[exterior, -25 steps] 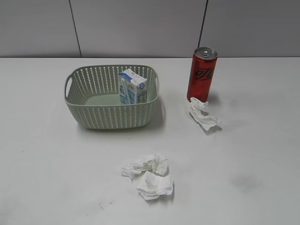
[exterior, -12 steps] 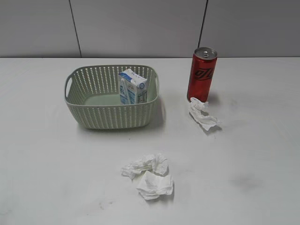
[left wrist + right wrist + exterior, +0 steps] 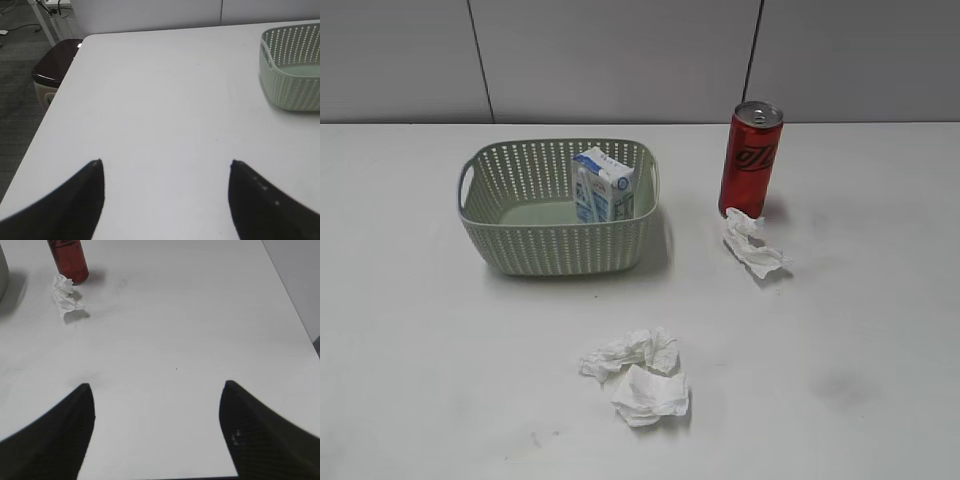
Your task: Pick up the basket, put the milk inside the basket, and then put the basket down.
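The pale sage-green basket point(image 3: 520, 245) stands on the white table at the centre left. The milk point(image 3: 603, 185), a small white carton with blue print, stands upright inside the basket at its right end. Part of the basket shows at the right edge of the left wrist view point(image 3: 292, 75). My left gripper point(image 3: 166, 165) is open and empty over bare table, well away from the basket. My right gripper point(image 3: 157, 387) is open and empty over bare table near the table's front edge. Neither gripper shows in the exterior view.
A tall red can point(image 3: 750, 158) stands right of the basket, also in the right wrist view point(image 3: 68, 260). One crumpled tissue point(image 3: 753, 245) lies by the can, and two more point(image 3: 635, 375) lie in front. A dark bin point(image 3: 52, 70) stands beyond the table's left edge.
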{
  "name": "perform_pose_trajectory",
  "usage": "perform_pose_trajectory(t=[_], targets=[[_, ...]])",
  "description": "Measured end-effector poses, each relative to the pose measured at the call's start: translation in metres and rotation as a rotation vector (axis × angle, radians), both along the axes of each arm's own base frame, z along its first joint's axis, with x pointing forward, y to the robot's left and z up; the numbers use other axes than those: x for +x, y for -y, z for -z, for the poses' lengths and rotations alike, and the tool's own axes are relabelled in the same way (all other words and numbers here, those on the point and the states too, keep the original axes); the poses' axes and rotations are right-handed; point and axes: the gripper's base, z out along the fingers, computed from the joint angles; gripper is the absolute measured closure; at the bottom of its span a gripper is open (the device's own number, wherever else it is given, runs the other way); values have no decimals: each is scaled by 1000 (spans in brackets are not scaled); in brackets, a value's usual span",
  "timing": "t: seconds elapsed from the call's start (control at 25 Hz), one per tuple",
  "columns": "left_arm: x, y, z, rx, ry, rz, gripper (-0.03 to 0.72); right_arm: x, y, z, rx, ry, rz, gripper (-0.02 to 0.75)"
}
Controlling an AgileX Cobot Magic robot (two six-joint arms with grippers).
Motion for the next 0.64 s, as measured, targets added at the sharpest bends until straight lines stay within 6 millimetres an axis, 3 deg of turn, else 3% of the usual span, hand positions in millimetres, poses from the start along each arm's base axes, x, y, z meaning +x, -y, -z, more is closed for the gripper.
perform_pose_trajectory(t=[0.64], targets=[[0,0,0,-5,-2,-6,106,0,0,0,0,0,0,149]])
